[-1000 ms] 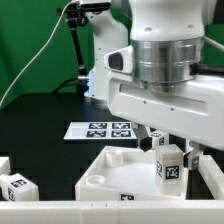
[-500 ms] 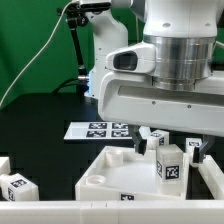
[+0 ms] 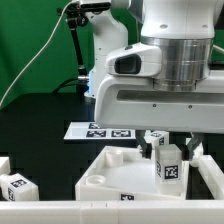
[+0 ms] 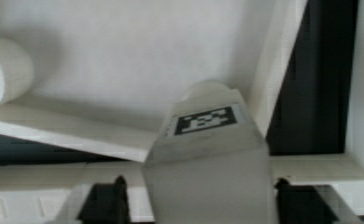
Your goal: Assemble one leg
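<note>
Front view—green backdrop (image 3: pixel 35 40) (black table (image 3: pixel 45 125))

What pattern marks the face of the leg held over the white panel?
A black-and-white square tag on the white leg, clearest in the exterior view.

So the table (image 3: pixel 40 115) is a black surface backed by a green wall. Right in the middle of the frame the marker board (image 3: pixel 100 130) lies flat on it, tags facing up. The big white square panel (image 3: pixel 112 172) sits in the lower center, resting on the tabletop, with a round corner hole showing at its lower-left end. Down in the lower left corner there's a loose leg (image 3: pixel 18 187) lying on the table, tagged faces visible. A white rail (image 3: pixel 60 207) runs along the bottom edge of the frame.
</note>
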You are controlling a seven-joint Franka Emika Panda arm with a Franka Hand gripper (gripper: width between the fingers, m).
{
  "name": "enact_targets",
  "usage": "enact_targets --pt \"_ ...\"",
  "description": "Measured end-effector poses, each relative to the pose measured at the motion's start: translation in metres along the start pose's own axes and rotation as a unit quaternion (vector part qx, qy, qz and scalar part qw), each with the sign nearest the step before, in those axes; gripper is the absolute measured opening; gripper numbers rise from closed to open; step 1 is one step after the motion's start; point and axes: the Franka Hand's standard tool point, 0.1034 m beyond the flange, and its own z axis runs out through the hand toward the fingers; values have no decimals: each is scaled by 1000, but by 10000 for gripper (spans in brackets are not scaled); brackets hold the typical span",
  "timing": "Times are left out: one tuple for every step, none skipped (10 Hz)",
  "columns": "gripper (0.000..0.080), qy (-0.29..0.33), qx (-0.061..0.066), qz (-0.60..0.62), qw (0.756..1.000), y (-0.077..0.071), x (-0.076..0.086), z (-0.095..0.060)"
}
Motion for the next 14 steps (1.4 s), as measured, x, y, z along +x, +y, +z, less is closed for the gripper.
enact_targets --pt "284 0 0 1 1000 0 0 0" --pt "284 0 0 18 1000 0 0 0" --pt "284 0 0 19 1000 0 0 0" --pt "284 0 0 23 1000 0 0 0" --pt "284 0 1 74 997 0 0 0" --pt "284 0 1 95 996 0 0 0" --pt "284 0 2 141 990 0 0 0" --pt "284 -1 6 196 981 2 1 0" --pt "284 1 8 241 971 2 1 0" --pt "284 1 13 293 956 3 2 0" --pt "284 1 23 348 937 5 3 0" --pt "284 1 35 397 917 8 4 0" --pt "284 -3 42 443 896 8 4 1" --pt "284 -6 43 476 878 8 3 1"
